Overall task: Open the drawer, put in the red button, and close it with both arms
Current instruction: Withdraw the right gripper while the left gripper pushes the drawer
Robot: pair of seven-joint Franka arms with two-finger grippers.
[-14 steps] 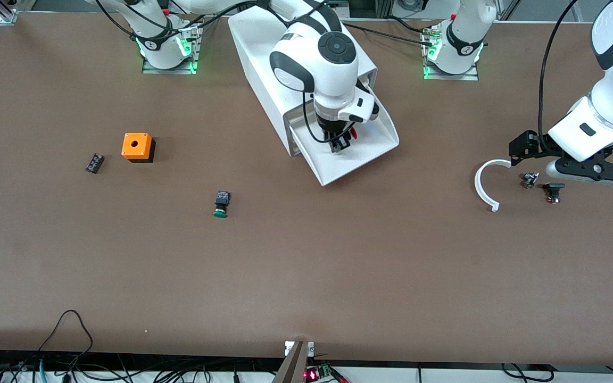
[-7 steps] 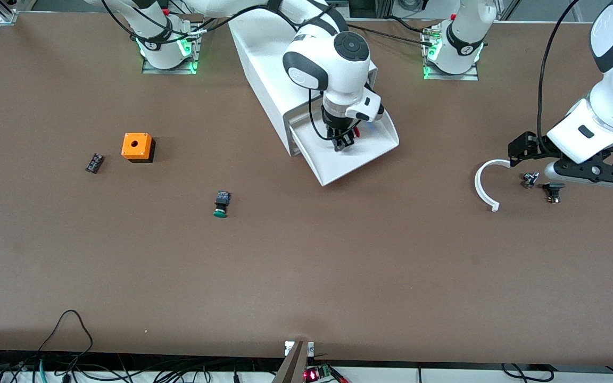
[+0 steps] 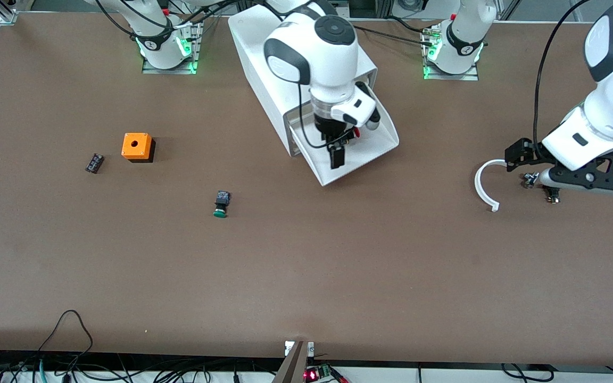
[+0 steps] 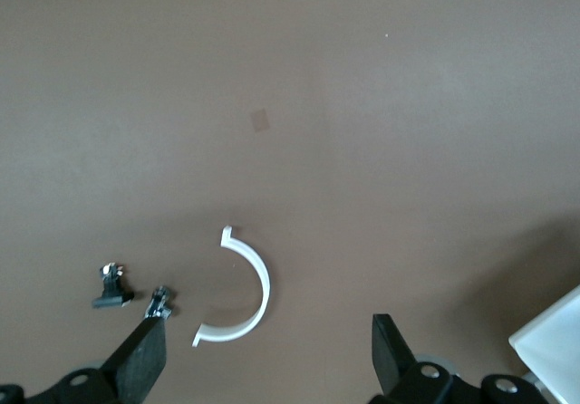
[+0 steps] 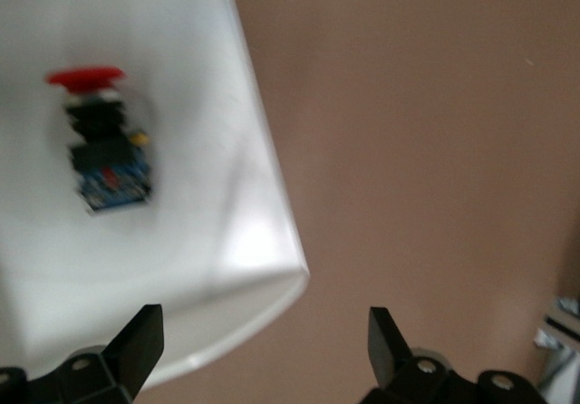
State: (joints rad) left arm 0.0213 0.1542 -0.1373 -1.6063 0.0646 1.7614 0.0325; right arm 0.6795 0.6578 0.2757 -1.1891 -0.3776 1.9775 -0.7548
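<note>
The drawer (image 3: 362, 162) stands pulled out of the white cabinet (image 3: 264, 53), its tray (image 5: 208, 277) bare near the rim. The red button (image 5: 101, 141) lies loose on its side in the tray, red cap and black body showing; in the front view only a bit of its red cap (image 3: 357, 133) peeks out beside the right wrist. My right gripper (image 3: 340, 148) hangs over the drawer's front edge, open (image 5: 263, 350), with nothing between the fingers. My left gripper (image 3: 586, 181) hovers open (image 4: 267, 368) over small parts near the left arm's end of the table and holds nothing.
An orange box with a hole (image 3: 137, 146), a small black part (image 3: 94, 163) and a green-capped button (image 3: 221, 205) lie toward the right arm's end. A white arc (image 3: 483, 183) (image 4: 245, 291) and two small metal parts (image 3: 530, 180) (image 4: 113, 286) lie under the left hand.
My right gripper has opened and let the red button go into the drawer, then drawn toward the drawer's front edge. The left arm has shifted slightly.
</note>
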